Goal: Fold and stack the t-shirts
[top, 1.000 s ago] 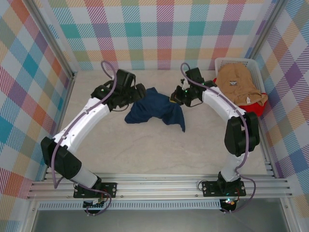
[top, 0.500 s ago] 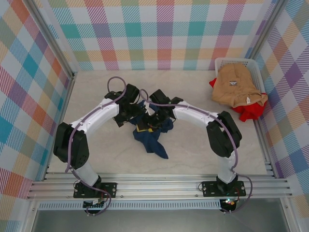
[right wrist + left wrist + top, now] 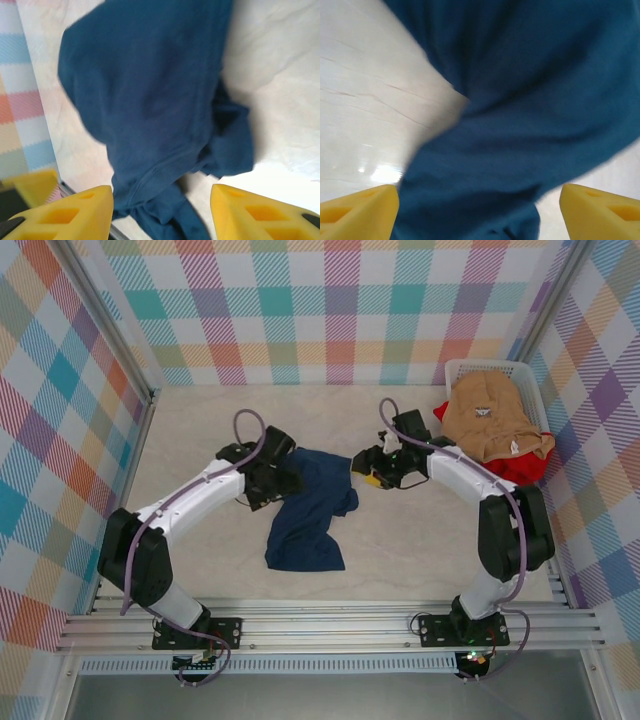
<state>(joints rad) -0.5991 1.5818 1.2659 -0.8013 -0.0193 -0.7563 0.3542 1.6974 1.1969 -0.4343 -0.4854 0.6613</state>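
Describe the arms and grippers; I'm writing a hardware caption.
The left arm and right arm have white shells with black joints and bases, each trailed by a looping purple cable. The left gripper and right gripper carry yellow fingers with roughly rectangular recesses.

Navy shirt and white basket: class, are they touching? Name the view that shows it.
Apart. The top view shows the navy shirt lying mid-table, with a stretch of table between it and the basket at the far right corner.

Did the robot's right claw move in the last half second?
Yes. The right gripper has swung right, off the navy t-shirt and back toward the white basket.
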